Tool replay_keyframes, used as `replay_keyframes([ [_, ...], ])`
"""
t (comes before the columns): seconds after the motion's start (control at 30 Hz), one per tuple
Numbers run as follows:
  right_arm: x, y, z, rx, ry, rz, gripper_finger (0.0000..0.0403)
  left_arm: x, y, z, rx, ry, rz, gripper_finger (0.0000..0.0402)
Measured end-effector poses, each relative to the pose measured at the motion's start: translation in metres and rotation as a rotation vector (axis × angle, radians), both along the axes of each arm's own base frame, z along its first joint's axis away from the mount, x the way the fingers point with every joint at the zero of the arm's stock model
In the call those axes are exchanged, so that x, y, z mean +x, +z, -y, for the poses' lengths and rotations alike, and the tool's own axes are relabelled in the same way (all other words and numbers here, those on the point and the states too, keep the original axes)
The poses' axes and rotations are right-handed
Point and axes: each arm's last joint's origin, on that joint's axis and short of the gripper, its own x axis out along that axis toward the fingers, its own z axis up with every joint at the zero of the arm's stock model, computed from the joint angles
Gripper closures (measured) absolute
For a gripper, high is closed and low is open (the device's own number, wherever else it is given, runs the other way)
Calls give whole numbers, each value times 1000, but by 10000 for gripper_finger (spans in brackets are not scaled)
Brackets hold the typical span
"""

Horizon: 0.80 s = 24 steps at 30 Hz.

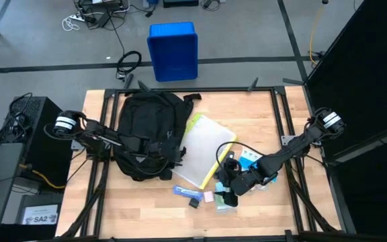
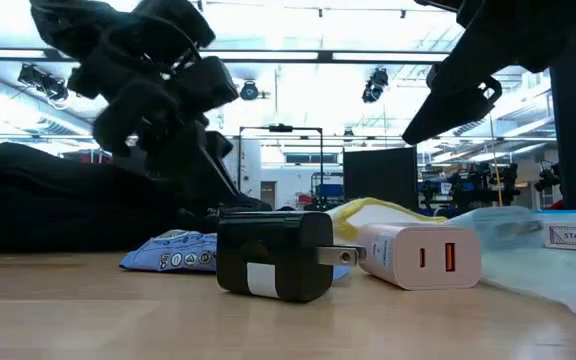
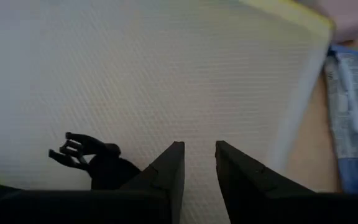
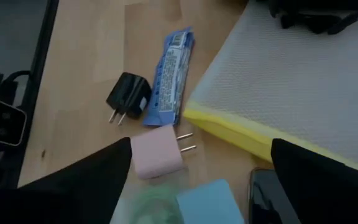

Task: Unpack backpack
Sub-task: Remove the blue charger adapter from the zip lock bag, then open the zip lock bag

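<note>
Backpack (image 1: 148,133): black, lying on the left half of the wooden desk (image 1: 261,107), straps toward the near edge; white mesh pouch with yellow trim (image 1: 203,150) just beside it at centre; blue snack wrapper (image 4: 171,78), black plug adapter (image 4: 128,96) and pink plug adapter (image 4: 156,154) lying close together on bare wood beside the pouch's near edge; light-blue item (image 4: 211,202) near the pink adapter; left gripper (image 3: 197,163) at the backpack's front, over the pouch mesh, jaws close together with a narrow gap, grasping nothing visible; right gripper (image 1: 237,187) low over the small items, jaws released wide, empty; blue bin (image 1: 173,50) on the floor beyond the desk.
</note>
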Motion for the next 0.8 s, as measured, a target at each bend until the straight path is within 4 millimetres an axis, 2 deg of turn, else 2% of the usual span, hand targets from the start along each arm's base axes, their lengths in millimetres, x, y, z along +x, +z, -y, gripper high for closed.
replay_keyframes([
  [0.27, 3, 1, 6, -55, -35, 21, 122, -27, 34, 14, 100, 61, 23, 325],
  [0.33, 4, 1, 9, -77, -51, 29, 140, -34, 38, 18, 124, 71, 61, 325],
  [0.57, 10, 2, 17, -121, -76, 57, 190, -49, 21, 19, 93, 98, 175, 325],
  [0.8, 24, 12, 27, -163, -74, 176, 225, -59, 1, 14, 11, 150, 39, 325],
])
